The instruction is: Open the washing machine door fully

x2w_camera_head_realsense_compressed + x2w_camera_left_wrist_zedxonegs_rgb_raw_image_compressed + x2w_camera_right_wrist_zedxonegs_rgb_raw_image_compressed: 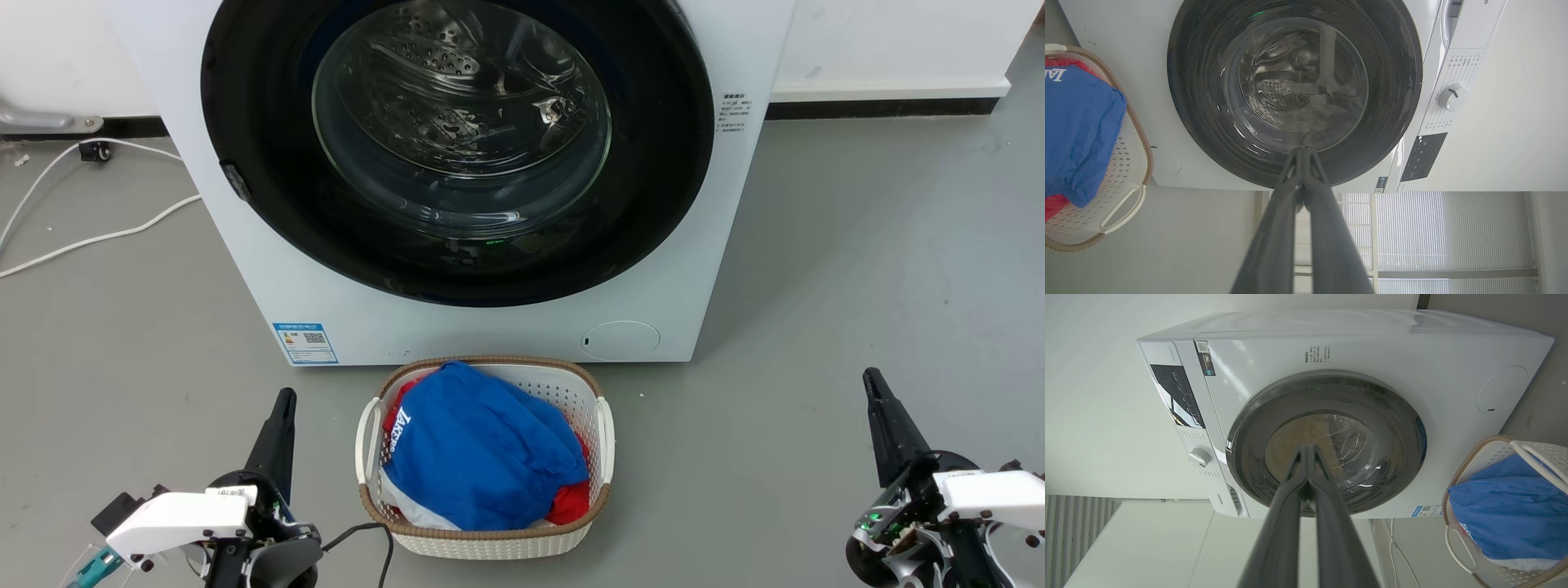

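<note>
Washing machine door (457, 147) shut, flush on the front of the washing machine (490, 331). Basket (602, 425) on the floor just before the machine holds a blue garment (482, 453) over red cloth (571, 506). Left gripper (286, 398) and right gripper (872, 377) sit low either side of the basket, fingers pressed together, gripping nothing.

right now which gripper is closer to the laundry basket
Left. The left gripper sits just off the laundry basket, beside its left handle, fingers shut. The right gripper is well away, out past its right side.
</note>
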